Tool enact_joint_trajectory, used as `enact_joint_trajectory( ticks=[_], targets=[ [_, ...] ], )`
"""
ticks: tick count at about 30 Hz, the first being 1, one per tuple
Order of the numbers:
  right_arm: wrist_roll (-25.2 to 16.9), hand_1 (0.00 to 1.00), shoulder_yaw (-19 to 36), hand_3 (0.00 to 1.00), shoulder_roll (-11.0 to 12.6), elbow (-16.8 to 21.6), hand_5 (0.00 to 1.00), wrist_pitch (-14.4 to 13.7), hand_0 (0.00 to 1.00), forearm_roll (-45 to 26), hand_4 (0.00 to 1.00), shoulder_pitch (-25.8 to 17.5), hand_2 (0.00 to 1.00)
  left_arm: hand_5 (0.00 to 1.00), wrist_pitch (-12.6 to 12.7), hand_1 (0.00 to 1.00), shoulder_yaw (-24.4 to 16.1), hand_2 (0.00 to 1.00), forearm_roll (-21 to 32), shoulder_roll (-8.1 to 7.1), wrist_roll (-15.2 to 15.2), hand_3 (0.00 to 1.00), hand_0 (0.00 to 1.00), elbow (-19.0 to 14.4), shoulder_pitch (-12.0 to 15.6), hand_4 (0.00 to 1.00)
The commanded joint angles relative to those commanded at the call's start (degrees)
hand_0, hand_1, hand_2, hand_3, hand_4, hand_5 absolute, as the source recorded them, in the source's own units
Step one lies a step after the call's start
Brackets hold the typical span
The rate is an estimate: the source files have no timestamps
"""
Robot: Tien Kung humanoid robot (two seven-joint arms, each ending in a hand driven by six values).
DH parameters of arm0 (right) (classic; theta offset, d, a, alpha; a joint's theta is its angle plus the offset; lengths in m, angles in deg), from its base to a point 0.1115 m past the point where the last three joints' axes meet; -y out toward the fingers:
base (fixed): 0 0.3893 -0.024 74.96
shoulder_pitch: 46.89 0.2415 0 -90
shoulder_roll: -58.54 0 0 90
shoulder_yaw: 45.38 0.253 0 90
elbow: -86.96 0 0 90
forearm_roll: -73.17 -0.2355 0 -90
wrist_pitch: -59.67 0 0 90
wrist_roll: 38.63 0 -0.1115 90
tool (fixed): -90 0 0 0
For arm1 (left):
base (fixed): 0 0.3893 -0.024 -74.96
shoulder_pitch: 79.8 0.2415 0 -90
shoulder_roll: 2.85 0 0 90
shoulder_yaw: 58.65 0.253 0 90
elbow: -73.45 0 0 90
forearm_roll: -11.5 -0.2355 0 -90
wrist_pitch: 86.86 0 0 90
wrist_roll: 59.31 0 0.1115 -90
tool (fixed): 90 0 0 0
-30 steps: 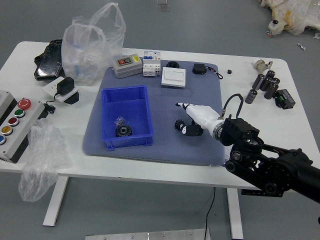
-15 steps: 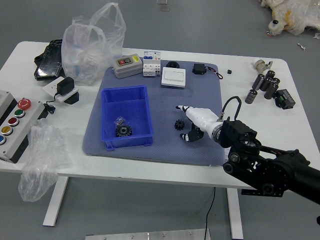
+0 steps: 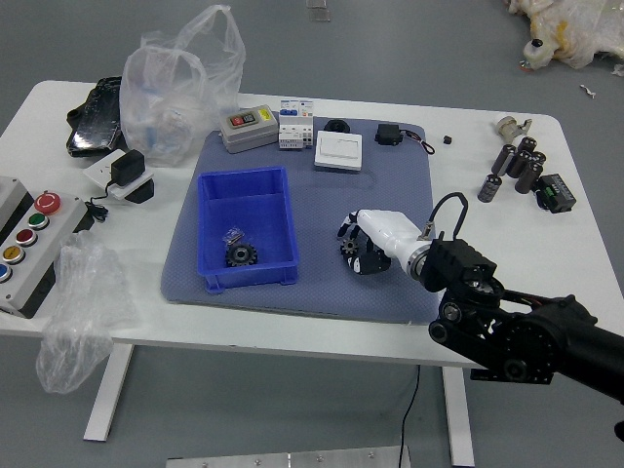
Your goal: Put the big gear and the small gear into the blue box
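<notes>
My right hand (image 3: 347, 250) reaches in from the right over the mat, with its fingers curled around the small gear (image 3: 349, 248) and closed on it. The small dark gear shows between the fingertips, low over the grey-blue mat. Inside the blue box (image 3: 247, 181), near its front wall, lies the big black gear (image 3: 241, 254), beside a small clear item. My left arm is out of view.
Behind the box stand a grey device (image 3: 249, 128) and white boxes (image 3: 338, 150). A button panel (image 3: 29, 244) and plastic bags (image 3: 175, 88) are at the left; dark cylinders (image 3: 526, 166) stand at the right.
The fingers of my right hand were spread to the right of the small gear; they have moved left and curled in around it. The gear has shifted slightly toward the near edge.
</notes>
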Motion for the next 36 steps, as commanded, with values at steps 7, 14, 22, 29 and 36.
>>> enact_joint_trajectory(
  ticks=[7,14,22,29,36],
  targets=[
    [-0.2,0.354,-0.1,0.596,-0.1,-0.5,0.146,0.0,0.270,-0.6,0.607,0.1,0.508,0.590,0.0,0.637,0.1,0.653,0.1,-0.04,0.1,0.775,0.680,0.0,-0.1,0.721],
    [-0.3,0.355,0.8,0.597,0.2,-0.2,0.159,-0.2,0.269,0.1,0.595,0.3,0.508,0.595,0.0,0.636,0.2,0.653,0.3,0.00,0.2,0.775,0.680,0.0,-0.1,0.723],
    [0.3,0.360,3.0,0.593,-0.1,2.3,0.174,-0.4,0.269,2.5,0.591,4.2,0.504,0.595,0.0,0.636,-0.1,0.653,0.0,-0.04,0.0,0.775,0.680,0.0,0.0,0.724],
    [-1.4,0.393,-0.6,0.586,-3.5,4.5,0.184,-1.6,0.313,2.4,0.577,10.0,0.497,0.596,0.0,0.636,-0.5,0.653,-0.6,-0.14,-0.3,0.775,0.680,-0.1,-0.2,0.724],
    [-4.3,0.474,-6.9,0.600,-6.7,5.9,0.185,-1.0,0.383,0.8,0.573,13.4,0.512,0.596,-0.1,0.636,-1.0,0.653,-1.2,-0.19,-0.7,0.775,0.680,-0.2,-0.2,0.724]
  ],
)
